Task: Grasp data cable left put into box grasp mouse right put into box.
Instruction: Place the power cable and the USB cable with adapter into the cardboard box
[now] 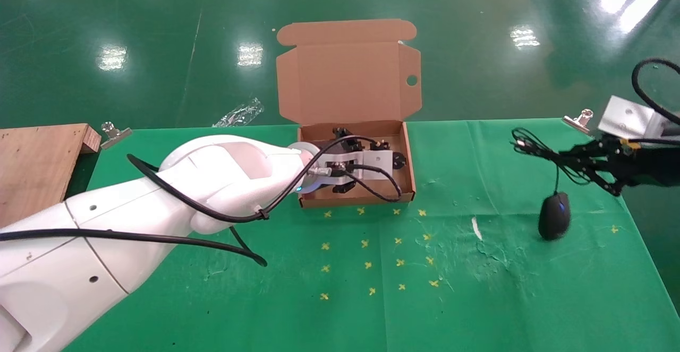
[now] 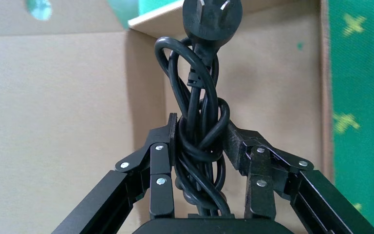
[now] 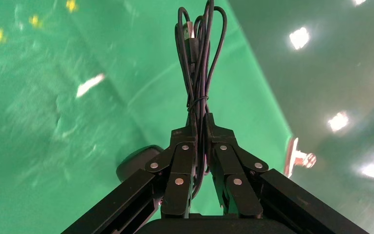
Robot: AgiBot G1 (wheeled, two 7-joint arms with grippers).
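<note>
Left gripper (image 2: 199, 146) jaws clamp data cable (image 2: 200, 131) inside box (image 1: 406, 153) | right gripper (image 3: 199, 127) jaws pinch mouse (image 1: 554, 215) cord

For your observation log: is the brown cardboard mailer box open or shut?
Open: the brown cardboard mailer box has its hinged lid flap folded back, interior exposed.

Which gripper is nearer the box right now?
Left. The left gripper is inside the box, shut on the data cable. The right gripper is off beyond the box's right side, holding the mouse by its cord above the table.
</note>
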